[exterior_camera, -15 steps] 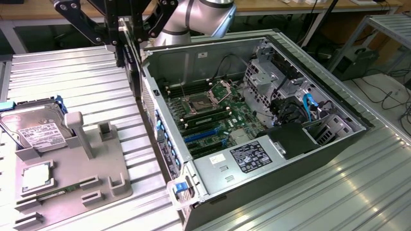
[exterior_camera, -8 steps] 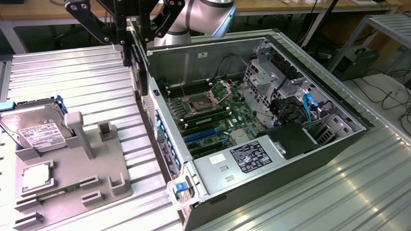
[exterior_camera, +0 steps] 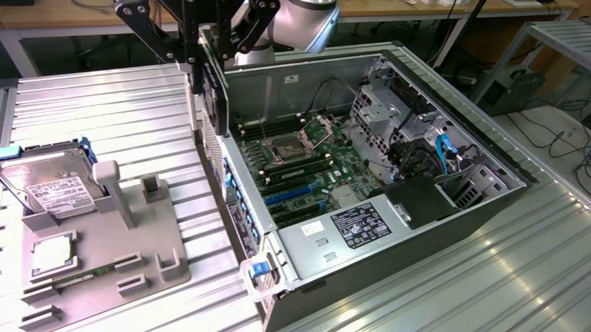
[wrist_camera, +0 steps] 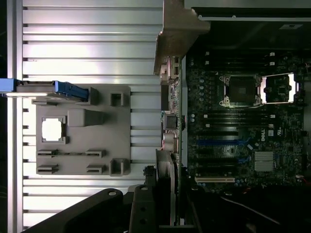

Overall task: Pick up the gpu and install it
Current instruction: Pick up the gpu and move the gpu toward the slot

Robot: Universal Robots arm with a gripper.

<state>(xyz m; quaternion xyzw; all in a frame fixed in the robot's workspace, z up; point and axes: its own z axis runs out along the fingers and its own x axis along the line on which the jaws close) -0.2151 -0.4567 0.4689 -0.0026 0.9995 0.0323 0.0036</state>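
fixture: grey fixture plate (exterior_camera: 111, 238) is set at the profile table's near corner on the exterior view's left. A memory stick (exterior_camera: 85, 276) and a square processor chip (exterior_camera: 52, 252) are seated in it, and a hard drive (exterior_camera: 51, 183) is stood at its far end.
case: open computer case (exterior_camera: 397, 277) is laid on its side at mid table. The motherboard (exterior_camera: 319, 169) is exposed, the CPU socket (exterior_camera: 282, 149) is uncovered, and the blue expansion slots (exterior_camera: 291, 195) are unoccupied.
gpu: gpu (exterior_camera: 218, 100) is held on edge in the air at the far end, over the case wall on the exterior view's left. It is well clear of the slots. Its pale bracket (wrist_camera: 176, 29) is seen in the wrist view.
gripper: gripper (exterior_camera: 205, 59) is pinched on the gpu's upper edge.
step: pickup is judged done. The carry to the case is in hand and nothing is seated yet.
next calls for: the card's length is judged to run crosswise to the slots, so a turn and edge-connector alignment are called for before any push.
writing: a Dell logo (wrist_camera: 261, 137) is made out on the motherboard. The black label (exterior_camera: 358, 228) and the hard drive's white label are not legible.
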